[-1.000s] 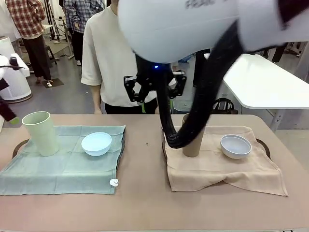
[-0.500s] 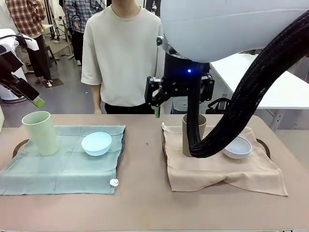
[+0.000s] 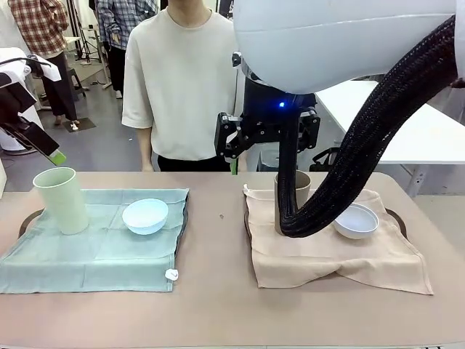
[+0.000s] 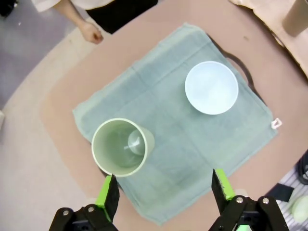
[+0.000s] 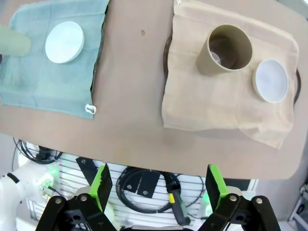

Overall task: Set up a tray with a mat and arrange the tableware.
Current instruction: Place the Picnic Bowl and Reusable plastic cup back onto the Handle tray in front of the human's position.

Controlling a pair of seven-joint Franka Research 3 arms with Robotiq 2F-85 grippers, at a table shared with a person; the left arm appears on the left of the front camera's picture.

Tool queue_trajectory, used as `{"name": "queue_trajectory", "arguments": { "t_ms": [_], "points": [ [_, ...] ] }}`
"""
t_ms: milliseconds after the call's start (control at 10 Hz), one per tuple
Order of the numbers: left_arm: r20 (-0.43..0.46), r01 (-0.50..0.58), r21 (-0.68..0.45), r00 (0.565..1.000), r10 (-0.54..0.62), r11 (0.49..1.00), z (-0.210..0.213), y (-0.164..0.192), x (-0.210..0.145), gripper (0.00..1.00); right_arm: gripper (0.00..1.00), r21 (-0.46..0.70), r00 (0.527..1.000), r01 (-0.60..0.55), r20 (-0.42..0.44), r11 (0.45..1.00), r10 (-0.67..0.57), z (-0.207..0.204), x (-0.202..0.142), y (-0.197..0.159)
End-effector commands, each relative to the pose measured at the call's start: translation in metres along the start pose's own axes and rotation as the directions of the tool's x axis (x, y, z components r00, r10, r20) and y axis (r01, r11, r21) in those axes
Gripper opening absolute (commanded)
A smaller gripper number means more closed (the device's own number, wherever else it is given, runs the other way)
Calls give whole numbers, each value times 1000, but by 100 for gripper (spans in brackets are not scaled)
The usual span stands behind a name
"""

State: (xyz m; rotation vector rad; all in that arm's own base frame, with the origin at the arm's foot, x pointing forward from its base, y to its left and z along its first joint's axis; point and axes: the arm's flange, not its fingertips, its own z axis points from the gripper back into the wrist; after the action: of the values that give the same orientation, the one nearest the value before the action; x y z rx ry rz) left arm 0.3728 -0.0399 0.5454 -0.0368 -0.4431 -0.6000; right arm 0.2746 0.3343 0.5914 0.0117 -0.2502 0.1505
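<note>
Both grippers, left gripper and right gripper, jaws apart, empty, above the table.

worktop: tan, rounded corners | left: dark tray under green mat | right: dark tray under beige mat

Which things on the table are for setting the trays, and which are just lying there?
For the job:
green mat
beige mat
mint green tumbler
brown tumbler
light blue bowl
pale bowl

Just lying about:
small white tag
dark speck
</note>
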Motion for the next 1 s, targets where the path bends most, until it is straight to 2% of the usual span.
{"name": "queue_trajectory", "arguments": {
  "t_ms": [0, 700, 800, 900],
  "points": [
    [-10, 16, 7, 1000, -16, 1000, 1, -2, -4, 100, 100, 3, 1000, 13, -9, 1000, -13, -1, -1, -2],
    [-10, 16, 7, 1000, -16, 1000, 1, -2, -4, 100, 100, 3, 1000, 13, -9, 1000, -13, -1, -1, -2],
    [1, 0, 0, 1000, 0, 1000, 1, 0, 0, 100, 97, -4, 1000, 7, 1, 1000, -7, -1, 2, -2],
    [-56, -65, -25, 996, 64, 998, 12, -1, -4, 100, 100, -45, 1000, -10, -2, 999, 10, -6, 2, -14]
  ]
}}
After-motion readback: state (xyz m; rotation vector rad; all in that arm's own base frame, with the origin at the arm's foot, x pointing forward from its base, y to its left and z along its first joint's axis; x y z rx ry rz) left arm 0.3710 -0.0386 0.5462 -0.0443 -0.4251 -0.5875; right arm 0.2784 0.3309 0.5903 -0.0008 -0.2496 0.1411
